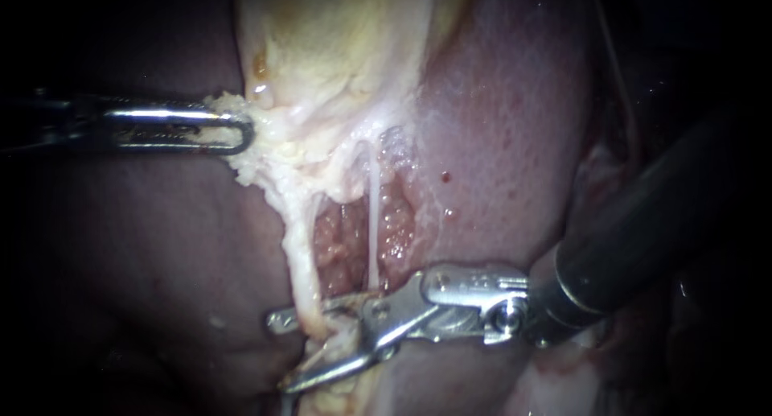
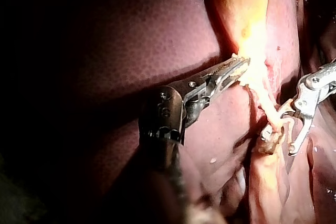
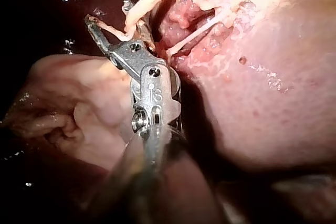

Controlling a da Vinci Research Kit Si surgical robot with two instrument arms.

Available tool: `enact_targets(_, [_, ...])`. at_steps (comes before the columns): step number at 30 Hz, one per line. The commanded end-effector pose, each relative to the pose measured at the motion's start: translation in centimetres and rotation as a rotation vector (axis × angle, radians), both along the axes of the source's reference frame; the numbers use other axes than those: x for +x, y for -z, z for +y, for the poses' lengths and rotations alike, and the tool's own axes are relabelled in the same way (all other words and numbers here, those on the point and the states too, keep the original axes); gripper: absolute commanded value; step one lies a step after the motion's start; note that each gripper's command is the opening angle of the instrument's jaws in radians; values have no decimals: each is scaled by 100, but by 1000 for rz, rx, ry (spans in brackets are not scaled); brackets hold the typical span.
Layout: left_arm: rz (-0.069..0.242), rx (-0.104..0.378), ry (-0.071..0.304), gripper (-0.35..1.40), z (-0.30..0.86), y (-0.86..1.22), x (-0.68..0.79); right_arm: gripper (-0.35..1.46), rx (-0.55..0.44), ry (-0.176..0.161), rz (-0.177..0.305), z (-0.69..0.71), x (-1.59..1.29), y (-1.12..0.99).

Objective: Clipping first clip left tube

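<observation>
Endoscope view: the left instrument (image 1: pixel 241 130) comes in from the left, its end effector clenched on the frayed pale edge of the gallbladder (image 1: pixel 322 54). The right instrument (image 1: pixel 281 352) has its end effector released, straddling the left tube (image 1: pixel 296 247). A thinner tube (image 1: pixel 374 215) runs just to the right.

Left wrist view: dark liver (image 2: pixel 131 35) lies behind the clenched tip.

Right wrist view: the left tube crosses between the spread jaws.

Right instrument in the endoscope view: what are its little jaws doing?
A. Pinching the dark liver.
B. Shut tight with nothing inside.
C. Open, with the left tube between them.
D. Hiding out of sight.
C: a gap shows between the jaws of the right instrument, one on each side of the left tube, not yet squeezing it. The left instrument is the one gripping, shut on the edge of the gallbladder.
</observation>
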State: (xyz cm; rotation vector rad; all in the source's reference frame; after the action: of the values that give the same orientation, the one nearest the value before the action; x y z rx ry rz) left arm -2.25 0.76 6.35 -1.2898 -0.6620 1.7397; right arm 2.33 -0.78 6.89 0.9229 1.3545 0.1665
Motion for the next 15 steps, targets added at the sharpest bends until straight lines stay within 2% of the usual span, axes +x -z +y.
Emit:
enact_targets(1, [0, 0, 0, -35, 0, 0, 0, 31, 10, 0, -6, 0, -1, 0])
enact_targets(12, [0, 0, 0, -35, 0, 0, 0, -7, 50, 1, -23, 5, -3, 2])
enact_targets(15, [0, 0, 0, -35, 0, 0, 0, -23, 93, 3, -46, 7, -5, 2])
